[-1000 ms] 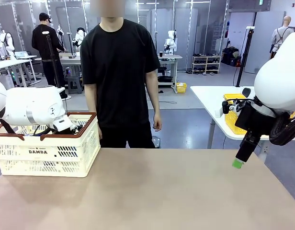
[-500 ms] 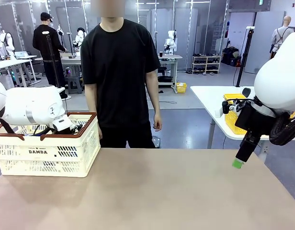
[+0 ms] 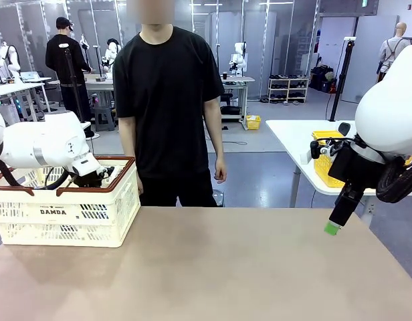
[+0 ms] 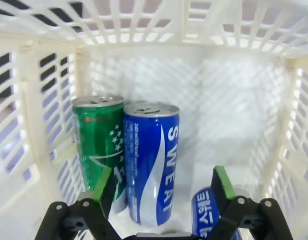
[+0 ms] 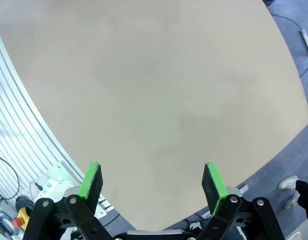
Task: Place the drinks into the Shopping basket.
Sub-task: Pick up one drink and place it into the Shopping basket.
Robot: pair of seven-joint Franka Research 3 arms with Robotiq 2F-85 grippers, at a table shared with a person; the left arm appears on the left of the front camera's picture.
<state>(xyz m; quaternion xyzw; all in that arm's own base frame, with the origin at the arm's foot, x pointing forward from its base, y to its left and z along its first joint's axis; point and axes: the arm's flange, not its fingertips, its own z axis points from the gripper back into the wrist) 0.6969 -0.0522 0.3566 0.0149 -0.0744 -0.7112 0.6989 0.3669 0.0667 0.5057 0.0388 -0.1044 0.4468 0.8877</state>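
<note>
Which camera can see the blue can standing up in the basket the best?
The left wrist view: the blue can stands upright beside a green can, close up. In the front view the basket wall and left arm hide it. The right wrist view faces bare table.

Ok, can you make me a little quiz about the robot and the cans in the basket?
1. True or false: the blue can stands upright inside the Shopping basket.
2. What stands right beside the blue can? A) a green can B) a yellow basket C) a person's hand
3. Fill in: the left gripper has its jaws ____ around the blue can, not squeezing it.

Key
1. True. It stands on the basket floor.
2. A. The green can stands next to it, nearer the basket wall. Another blue can shows low down by one finger.
3. Open. The right gripper is open too, over the bare table.
</note>
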